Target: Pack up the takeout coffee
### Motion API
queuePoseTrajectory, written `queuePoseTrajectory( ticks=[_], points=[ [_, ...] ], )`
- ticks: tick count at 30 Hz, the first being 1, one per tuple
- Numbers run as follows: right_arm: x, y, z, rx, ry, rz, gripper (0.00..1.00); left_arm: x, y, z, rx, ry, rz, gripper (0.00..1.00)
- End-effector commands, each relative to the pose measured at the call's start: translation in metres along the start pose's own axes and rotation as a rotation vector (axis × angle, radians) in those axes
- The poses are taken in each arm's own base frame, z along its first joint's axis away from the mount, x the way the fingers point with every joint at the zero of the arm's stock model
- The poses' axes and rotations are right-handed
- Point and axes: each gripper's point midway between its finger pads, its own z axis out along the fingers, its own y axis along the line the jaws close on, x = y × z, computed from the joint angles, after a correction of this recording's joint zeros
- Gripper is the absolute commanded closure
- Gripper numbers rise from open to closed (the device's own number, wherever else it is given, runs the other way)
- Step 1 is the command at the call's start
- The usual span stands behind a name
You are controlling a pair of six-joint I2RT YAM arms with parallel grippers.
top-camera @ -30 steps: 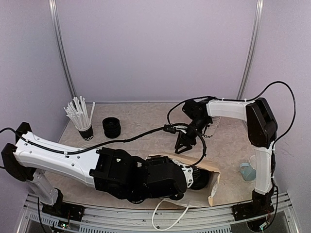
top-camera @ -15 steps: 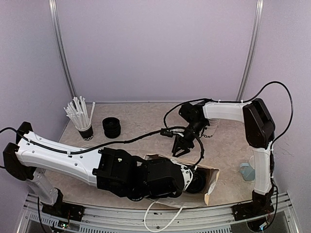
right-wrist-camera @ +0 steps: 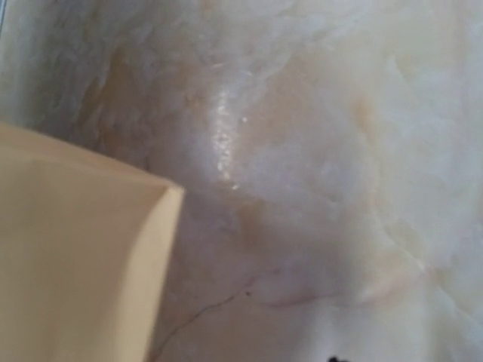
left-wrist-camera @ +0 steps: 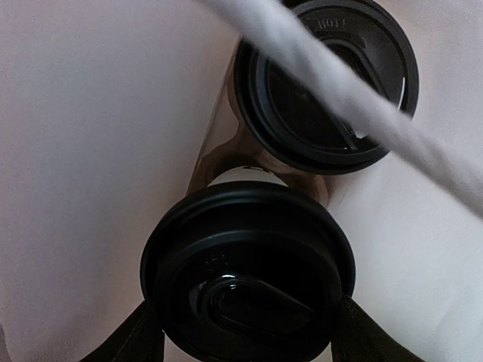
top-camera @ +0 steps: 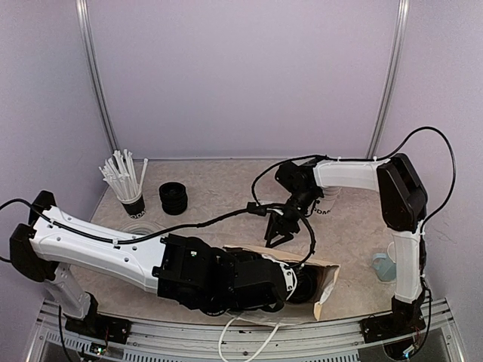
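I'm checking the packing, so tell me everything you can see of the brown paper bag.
The paper bag looks like tan kraft paper, with white cord handles that hang past the table's near edge. It lies on its side, creased, mostly hidden under the left arm. The left gripper is inside it, holding one black-lidded cup beside a second lidded cup.

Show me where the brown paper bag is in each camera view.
Top external: paper bag, lower centre, the left arm ending inside it.
Left wrist: brown strip between the near lidded cup and far lidded cup, probably its inside.
Right wrist: tan corner, lower left.
Shared landmark: marbled tabletop, top and right wrist views.
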Motion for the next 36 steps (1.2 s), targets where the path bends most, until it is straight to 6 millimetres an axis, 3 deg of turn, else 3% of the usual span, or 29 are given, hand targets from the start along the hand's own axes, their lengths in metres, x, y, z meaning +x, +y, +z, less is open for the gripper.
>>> queuePoseTrajectory(
  ticks=[1,12,17,20,26,31,36],
  points=[
    [-0.012,0.018,-0.002,-0.008,-0.014,-0.035,0.52,0.006,0.003,0.005,-0.031,0.022,-0.006,0.53],
    [-0.014,0.022,0.003,-0.024,-0.007,-0.051,0.52,0.017,-0.002,0.016,0.025,0.051,-0.004,0.53],
    [-0.021,0.025,-0.006,-0.022,-0.019,-0.066,0.49,0.019,-0.004,0.016,0.077,0.074,-0.027,0.53],
    [-0.026,0.026,-0.020,-0.002,-0.024,-0.080,0.45,0.019,-0.004,0.014,0.110,0.100,-0.041,0.53],
    [-0.040,0.023,-0.070,0.090,-0.068,-0.113,0.39,0.017,-0.013,0.013,0.219,0.164,-0.090,0.53],
    [-0.039,0.018,-0.102,0.152,-0.103,-0.111,0.38,0.022,-0.025,0.012,0.310,0.233,-0.134,0.53],
    [-0.031,0.019,-0.119,0.178,-0.133,-0.096,0.38,0.018,-0.025,0.012,0.347,0.251,-0.195,0.53]
  ],
)
